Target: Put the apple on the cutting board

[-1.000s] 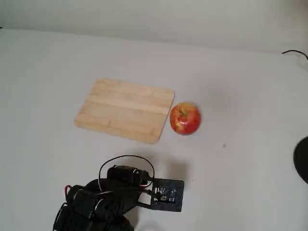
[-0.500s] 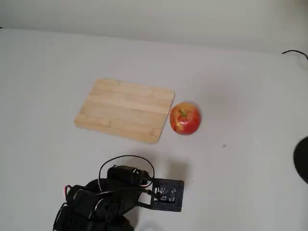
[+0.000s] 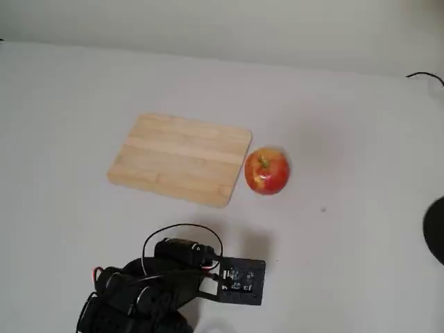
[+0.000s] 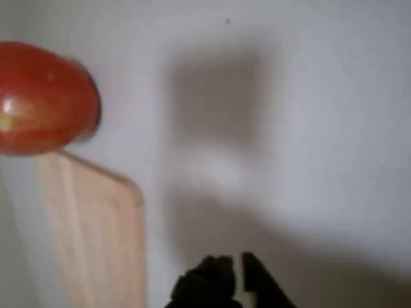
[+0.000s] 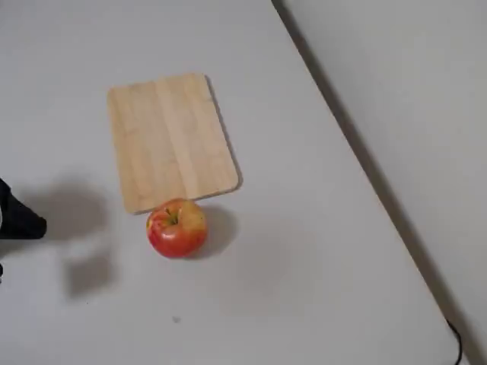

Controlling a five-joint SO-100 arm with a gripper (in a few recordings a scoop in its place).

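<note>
We see the apple (image 3: 266, 171) sitting on the bench (image 3: 347, 125), touching the short edge of the cutting board (image 3: 179, 159), not on it. Our tool (image 4: 236, 269) hangs back, well apart, fingers nearly together and holding nothing, so we must reach first.

A bare test bench or lab setup, by the look of it: a plain white table (image 3: 361, 125) against a blank pale wall (image 5: 396, 91). A black cable (image 3: 424, 75) trails over the table's far right edge.
</note>
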